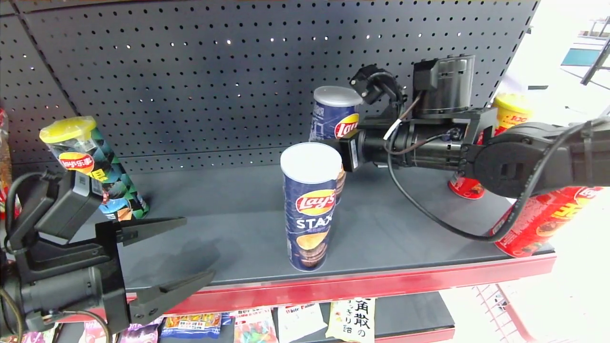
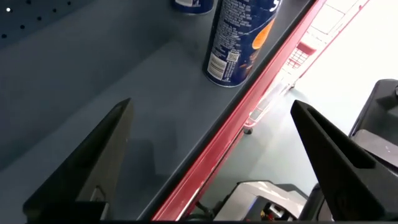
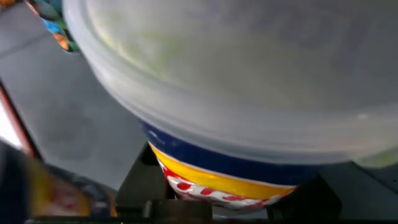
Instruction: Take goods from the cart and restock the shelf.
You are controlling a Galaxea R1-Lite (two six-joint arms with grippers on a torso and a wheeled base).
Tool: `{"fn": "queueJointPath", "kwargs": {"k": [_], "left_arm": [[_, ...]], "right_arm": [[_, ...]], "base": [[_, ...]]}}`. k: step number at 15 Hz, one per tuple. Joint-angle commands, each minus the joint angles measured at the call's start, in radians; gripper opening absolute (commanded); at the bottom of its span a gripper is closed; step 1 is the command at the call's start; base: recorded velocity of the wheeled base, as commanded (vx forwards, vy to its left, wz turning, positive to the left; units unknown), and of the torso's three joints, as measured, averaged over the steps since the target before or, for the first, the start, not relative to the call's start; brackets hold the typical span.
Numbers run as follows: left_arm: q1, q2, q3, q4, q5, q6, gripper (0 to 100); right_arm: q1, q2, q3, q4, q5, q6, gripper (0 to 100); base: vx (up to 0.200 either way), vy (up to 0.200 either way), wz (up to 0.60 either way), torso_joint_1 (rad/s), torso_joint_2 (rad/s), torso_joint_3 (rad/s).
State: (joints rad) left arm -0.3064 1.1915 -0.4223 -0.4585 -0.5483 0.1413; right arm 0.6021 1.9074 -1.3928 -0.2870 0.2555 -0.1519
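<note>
Five snack cans are counted on the grey shelf (image 1: 214,214), which has a red front edge: two blue, two red and one green.

The near blue can (image 1: 309,209) stands upright with a white lid, close to the front edge at the middle. The far blue can (image 1: 333,114) is found just behind it, under a clear lid, and is clenched by the right tool (image 1: 344,147). In the right wrist view its lid (image 3: 236,68) and a red and yellow badge are seen from close by.

The green can (image 1: 90,166) has a yellow lid and is tilted at the far left. One red can (image 1: 512,112) with a yellow lid is at the far right, and another red can (image 1: 543,219) is tilted at the near right corner. Both are partly hidden by the arm. A red and yellow oval badge is borne by every can.

The left tool (image 1: 171,257) is held released, fingers wide apart, over the shelf's near left edge.

Several printed packets (image 1: 352,319) are laid on the lower shelf (image 1: 410,312), and a pegboard (image 1: 238,71) forms the back.
</note>
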Motion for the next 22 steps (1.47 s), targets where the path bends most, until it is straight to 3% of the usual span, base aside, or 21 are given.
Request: {"fn": "queueJointPath", "kwargs": {"k": [1, 16, 17, 22], "left_arm": [[0.001, -0.010, 0.000, 0.000, 0.004, 0.000, 100], [0.001, -0.024, 0.000, 0.004, 0.004, 0.001, 100], [0.000, -0.023, 0.000, 0.004, 0.005, 0.000, 100], [0.000, -0.018, -0.001, 0.004, 0.005, 0.000, 100]], "right_arm": [[-0.001, 0.042, -0.017, -0.001, 0.001, -0.009, 0], [0.010, 0.099, -0.081, 0.000, 0.002, -0.011, 0], [0.010, 0.097, -0.078, 0.000, 0.001, -0.011, 100], [0.010, 0.038, -0.035, 0.000, -0.004, -0.008, 100]], "base": [[0.000, 0.000, 0.00, 0.000, 0.00, 0.000], [0.000, 0.000, 0.00, 0.000, 0.00, 0.000], [0.000, 0.000, 0.00, 0.000, 0.00, 0.000], [0.000, 0.000, 0.00, 0.000, 0.00, 0.000]]}}
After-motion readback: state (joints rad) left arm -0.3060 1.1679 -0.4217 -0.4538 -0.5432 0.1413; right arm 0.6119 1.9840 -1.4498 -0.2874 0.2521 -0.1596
